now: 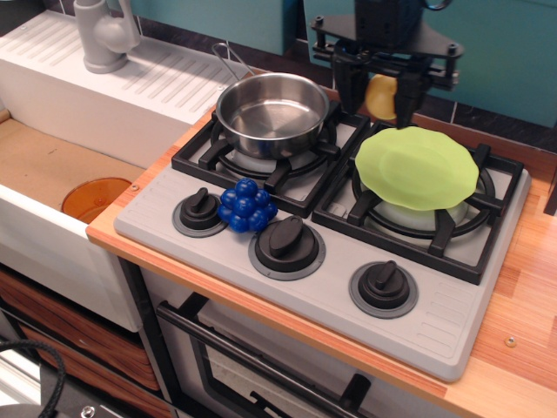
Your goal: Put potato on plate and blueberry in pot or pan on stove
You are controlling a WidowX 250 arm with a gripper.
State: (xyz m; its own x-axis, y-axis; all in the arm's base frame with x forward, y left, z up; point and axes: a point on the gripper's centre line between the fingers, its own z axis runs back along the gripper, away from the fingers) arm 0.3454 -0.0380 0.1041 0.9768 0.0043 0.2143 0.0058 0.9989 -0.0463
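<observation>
My gripper (380, 94) hangs at the back of the stove (331, 261), shut on the pale yellow potato (380, 96) held between its two black fingers. It is above the gap between the two burners, just behind the left rear rim of the lime-green plate (418, 167), which lies bare on the right burner. The shiny steel pot (272, 111) sits on the left burner with nothing in it. The blueberry (245, 205) cluster rests on the grey stove top between the left and middle knobs.
An orange round dish (94, 198) lies in the sink recess at the left. A white drainer with a grey tap (103, 35) stands at the back left. Wooden counter (522, 340) runs along the right. Three black knobs line the stove front.
</observation>
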